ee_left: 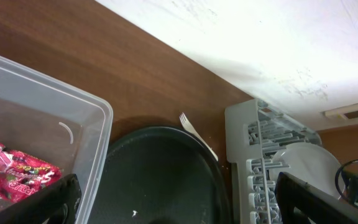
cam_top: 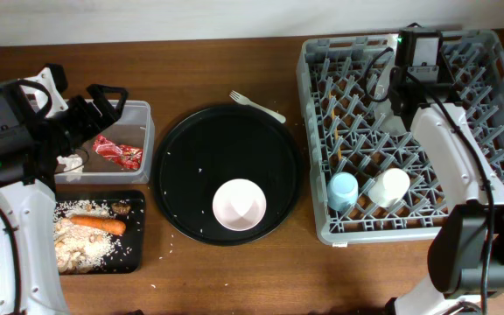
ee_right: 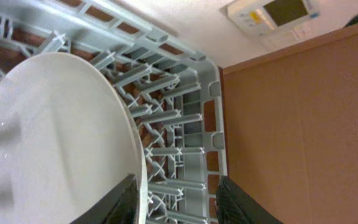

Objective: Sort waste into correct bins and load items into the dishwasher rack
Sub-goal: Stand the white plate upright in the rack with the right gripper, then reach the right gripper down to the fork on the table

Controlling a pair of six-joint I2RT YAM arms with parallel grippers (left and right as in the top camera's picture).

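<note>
Two cups (cam_top: 343, 190) in rack (cam_top: 488, 131), one bowl (cam_top: 240, 204), one fork (cam_top: 256, 105), one carrot (cam_top: 96, 224)

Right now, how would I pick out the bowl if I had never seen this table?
Start at the large round black tray in the middle of the table. The white bowl is the only dish on it, near the robot-side rim. Unlike the blue cup and cream cup, it stands outside the grey rack.
</note>
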